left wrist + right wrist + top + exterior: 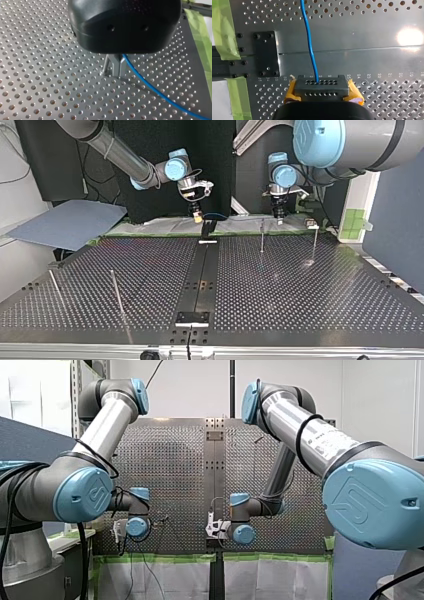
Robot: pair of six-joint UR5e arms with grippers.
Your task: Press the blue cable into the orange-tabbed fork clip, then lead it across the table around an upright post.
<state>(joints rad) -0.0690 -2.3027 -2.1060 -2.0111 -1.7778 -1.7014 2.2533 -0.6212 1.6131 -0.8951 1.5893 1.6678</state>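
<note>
Cable (160, 93), blue, is held at two places over the table's (300, 290) far edge, as the top view has it. In the left wrist view it comes out from between the metal fingers (108, 65) of my left gripper (113, 73), which are drawn together on it, and slants down and away over the perforated plate. The fingertips are held well above the table.

In the right wrist view the same cable rises out of my right gripper (319, 87), whose dark fingertips are pressed together on it with yellow pads (354, 93) showing on either side. From there it runs straight ahead over the smooth strip and onto the holed surface beyond. A black plate (266, 53) lies beside it, with green tape (222, 30) further out along the table's edge.

From across the table, both grippers hang near the far edge, my right one near the middle seam and my left one toward the view's right. A short blue arc shows between them. Thin upright posts (261, 236) stand on the table: two near my left gripper, two more well apart at the view's near left. A grey-blue sheet (65, 222) lies off the table at the far left.
</note>
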